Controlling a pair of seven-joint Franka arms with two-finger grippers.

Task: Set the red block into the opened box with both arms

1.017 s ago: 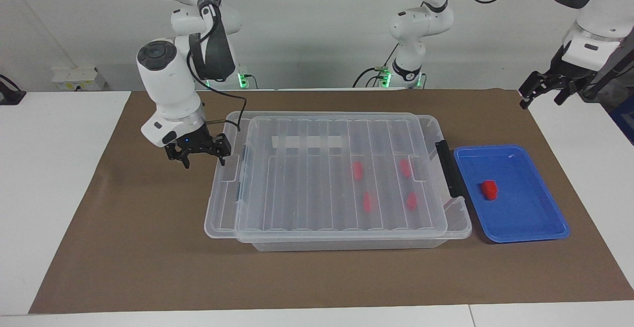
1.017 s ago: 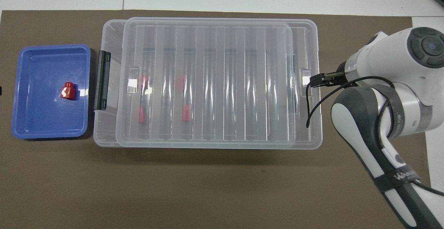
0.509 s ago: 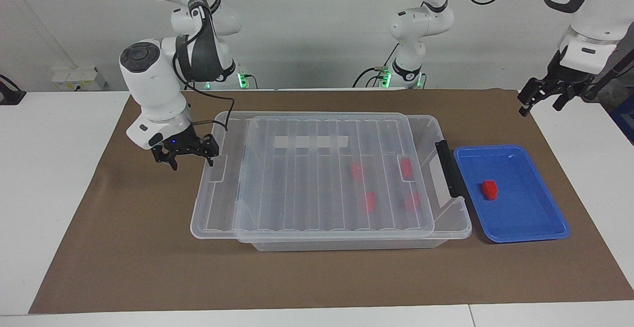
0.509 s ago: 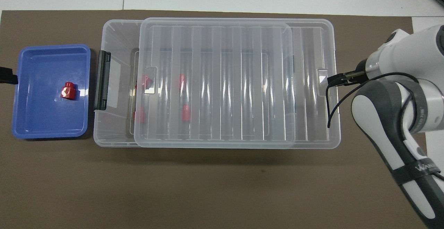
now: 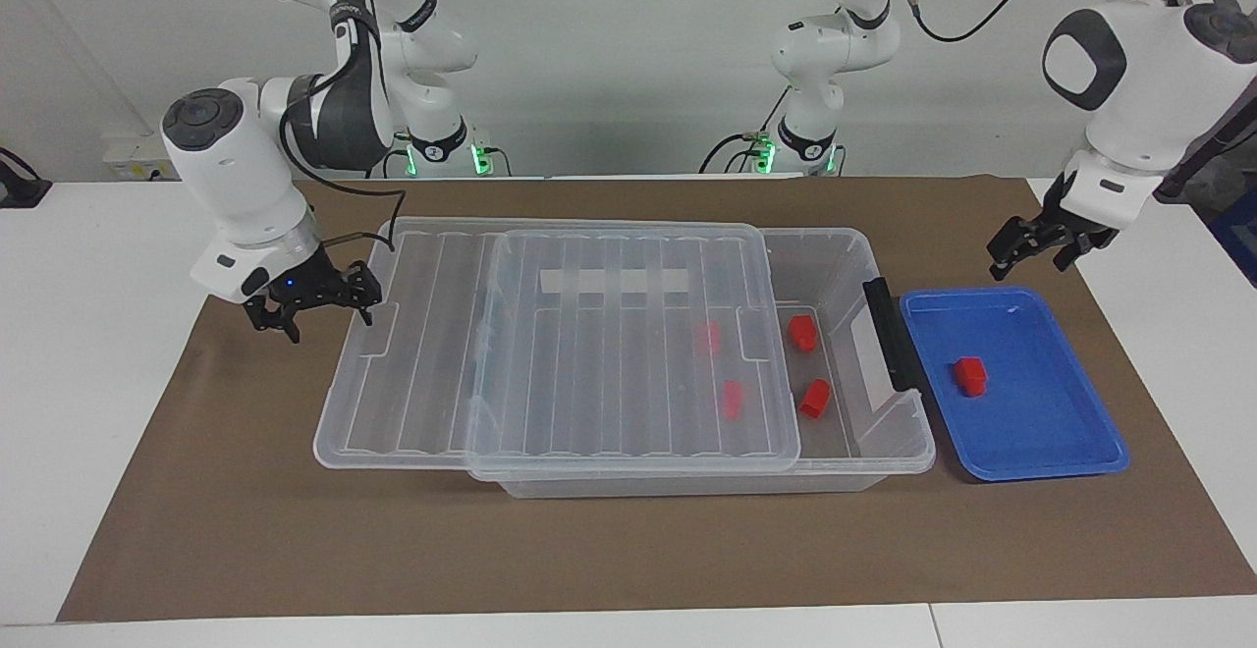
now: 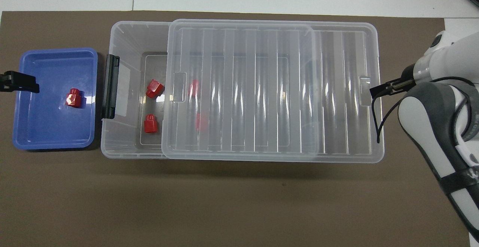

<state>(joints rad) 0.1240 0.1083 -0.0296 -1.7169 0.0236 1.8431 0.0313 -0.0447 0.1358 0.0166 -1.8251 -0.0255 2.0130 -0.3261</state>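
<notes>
While the ribbed clear lid (image 5: 550, 339) lies slid toward the right arm's end, the facing view shows the right gripper (image 5: 324, 306) at its end edge, fingers apart, and the left gripper (image 5: 1031, 250), also spread, over the blue tray's (image 5: 1080, 452) outer edge. From overhead, the red block (image 6: 73, 97) sits in the tray beside the clear box (image 6: 123, 33), where two red blocks (image 6: 151, 106) lie uncovered.
</notes>
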